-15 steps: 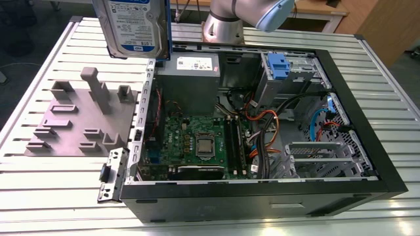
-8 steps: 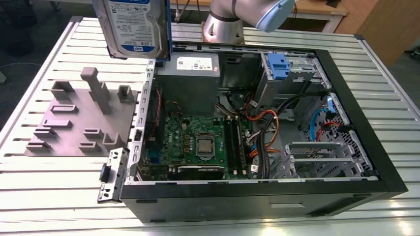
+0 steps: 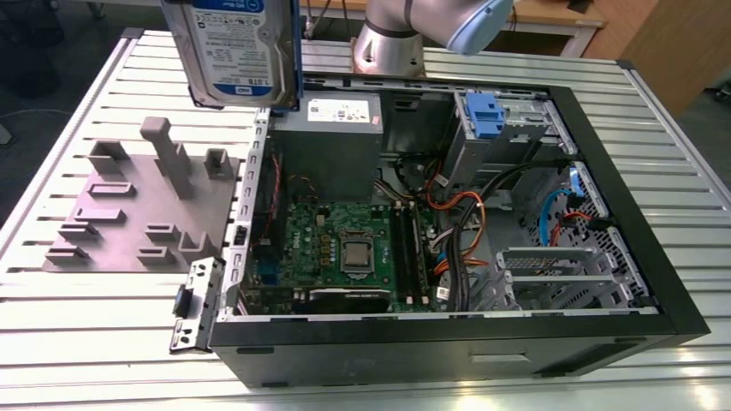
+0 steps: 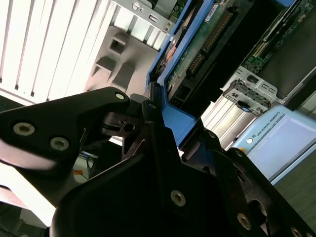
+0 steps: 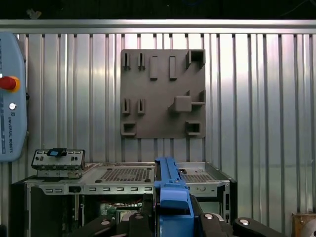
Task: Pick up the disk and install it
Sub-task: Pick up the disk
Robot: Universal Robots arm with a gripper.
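The tool (image 5: 173,218) is gripping the disk (image 3: 232,51) by its blue frame; the disk's hanging in the air above the desk (image 3: 92,342), over the gap between the grey fixture (image 3: 126,214) and the open PC case (image 3: 457,351); it's standing on end, long axis roughly vertical, label facing the exterior view.

One disk (image 3: 232,47), one computer case (image 3: 457,349), one grey fixture plate (image 3: 115,210).
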